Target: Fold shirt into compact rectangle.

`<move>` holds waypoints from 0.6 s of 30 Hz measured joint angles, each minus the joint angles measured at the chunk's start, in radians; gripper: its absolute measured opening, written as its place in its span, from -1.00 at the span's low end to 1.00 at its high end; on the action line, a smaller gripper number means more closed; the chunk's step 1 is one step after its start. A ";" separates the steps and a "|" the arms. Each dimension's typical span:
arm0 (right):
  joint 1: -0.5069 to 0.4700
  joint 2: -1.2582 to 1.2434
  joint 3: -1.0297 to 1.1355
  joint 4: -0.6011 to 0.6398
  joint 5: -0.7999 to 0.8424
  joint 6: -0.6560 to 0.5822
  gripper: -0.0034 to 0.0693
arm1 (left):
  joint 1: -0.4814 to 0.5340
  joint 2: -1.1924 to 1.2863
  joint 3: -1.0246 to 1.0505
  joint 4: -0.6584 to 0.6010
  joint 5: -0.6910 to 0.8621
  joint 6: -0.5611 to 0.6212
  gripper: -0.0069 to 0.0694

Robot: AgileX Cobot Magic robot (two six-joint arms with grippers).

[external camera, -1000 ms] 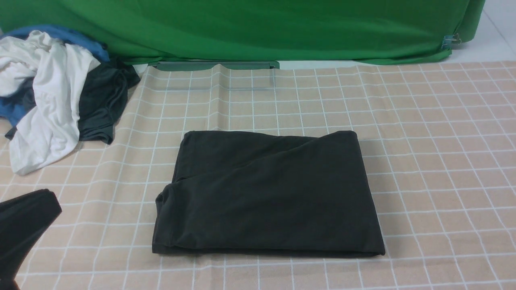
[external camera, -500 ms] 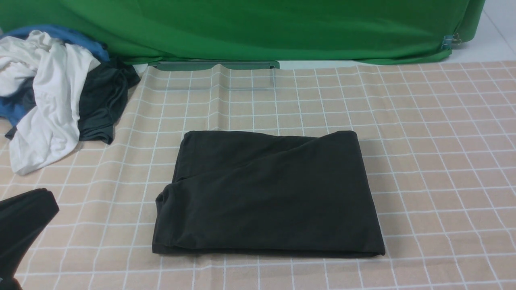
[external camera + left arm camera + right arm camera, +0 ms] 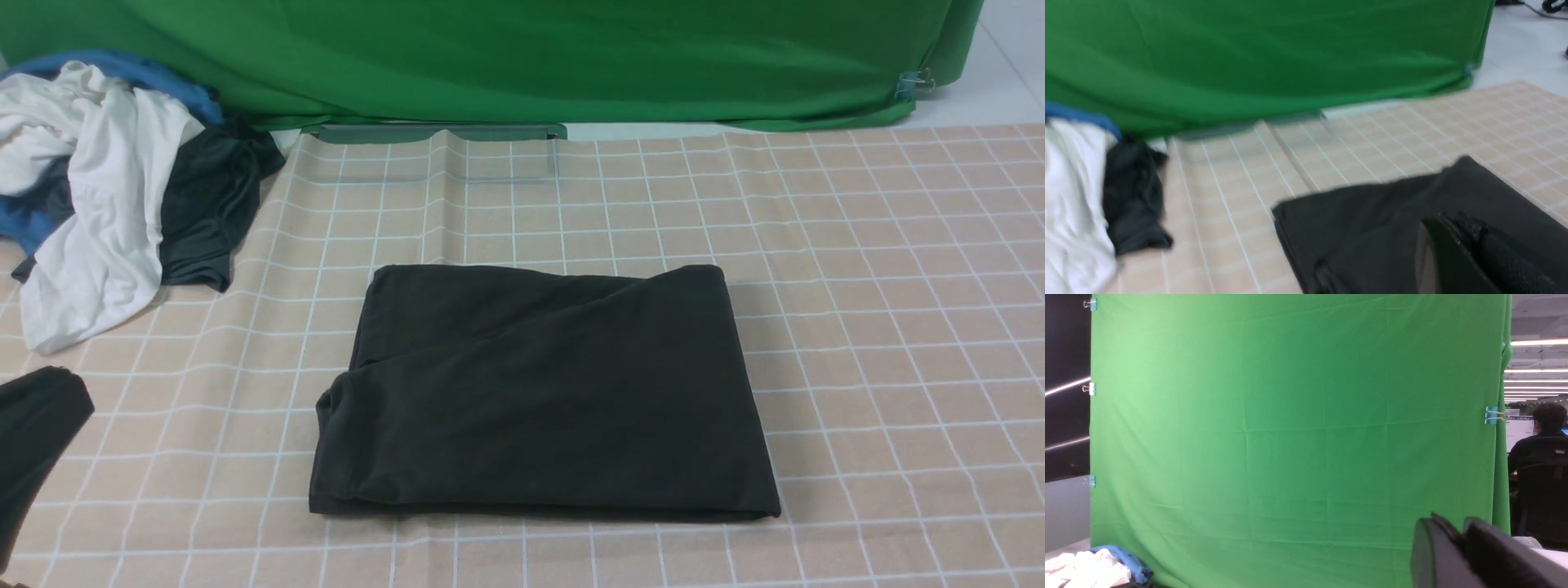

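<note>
Your shirt (image 3: 539,392) sits mid-tabletop (image 3: 898,327) as a pretty tidy black rectangle, folded w/ the chest side tucked in, prob why no logo or neck label shows, so zero readable text anywhere. Left end effector (image 3: 1470,257) hangs just off the shirt's left side, pinched closed on nothing. Right end effector (image 3: 1466,555) is up high facing the green backdrop (image 3: 1290,416); can't tell if it's open. Clothes pile (image 3: 98,188) stays parked at far left, well apart.

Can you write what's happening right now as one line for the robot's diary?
shirt: folded rectangle, flat on table | left hand: shut, empty | right hand: raised, off shirt
</note>
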 joint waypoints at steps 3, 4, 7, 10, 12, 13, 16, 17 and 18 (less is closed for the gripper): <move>0.000 0.000 0.000 0.000 0.001 0.000 -0.51 | 0.112 -0.091 0.133 -0.037 -0.156 0.066 -0.77; 0.000 0.000 0.000 0.000 0.001 0.000 -0.51 | 0.143 -0.111 0.165 -0.045 -0.183 0.070 -0.77; 0.000 0.000 0.000 0.000 0.001 0.000 -0.51 | 0.248 -0.171 0.267 -0.063 -0.233 0.073 -0.77; 0.000 0.000 0.000 0.000 0.003 0.000 -0.51 | 0.302 -0.190 0.345 -0.063 -0.247 0.075 -0.77; 0.000 0.000 0.000 0.000 0.004 0.000 -0.51 | 0.315 -0.193 0.384 -0.063 -0.240 0.076 -0.77; 0.000 0.000 0.000 0.000 0.004 0.000 -0.50 | 0.316 -0.193 0.387 -0.063 -0.235 0.076 -0.77; 0.000 0.000 0.000 0.000 0.004 0.000 -0.47 | 0.321 -0.193 0.394 -0.063 -0.171 0.093 -0.77; 0.000 0.000 0.000 0.000 0.004 0.000 -0.46 | 0.321 -0.193 0.394 -0.063 -0.170 0.096 -0.77; 0.000 0.000 0.000 0.000 0.004 0.000 -0.46 | 0.321 -0.193 0.394 -0.063 -0.172 0.096 -0.77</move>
